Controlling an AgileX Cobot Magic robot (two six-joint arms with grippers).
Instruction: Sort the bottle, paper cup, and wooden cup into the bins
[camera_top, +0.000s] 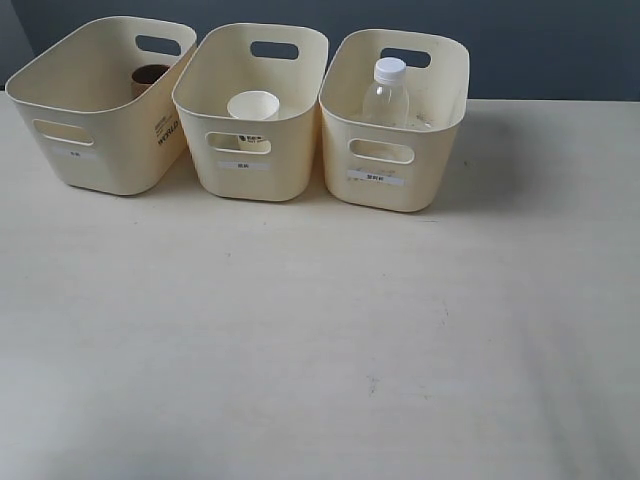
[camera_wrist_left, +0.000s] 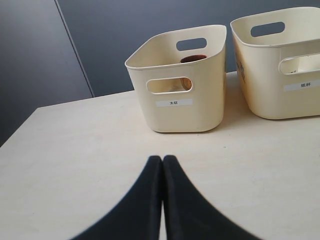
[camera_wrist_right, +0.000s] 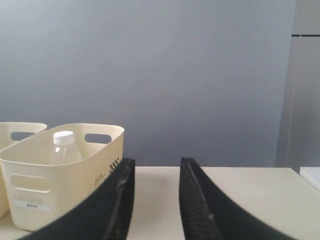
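Each bin (camera_top: 395, 185) already holds its item: wooden cup (camera_top: 150, 76), paper cup (camera_top: 252, 107), bottle (camera_top: 386, 95). Left gripper (camera_wrist_left: 162, 162) is pressed together, right gripper (camera_wrist_right: 156, 172) spread and empty, both high over the bench (camera_top: 320, 350). A careless retreat could only nudge a bin.

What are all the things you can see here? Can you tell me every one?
bins: three, cream, in a row at the table's far edge
wooden cup: one, brown, inside the left bin
paper cup: one, white, inside the middle bin
bottle: one, clear with a white cap, standing in the right bin
table: one, pale wood colour, under everything
left pincer: one, black, shut, above the table
right pincer: one, black, open, holding nothing
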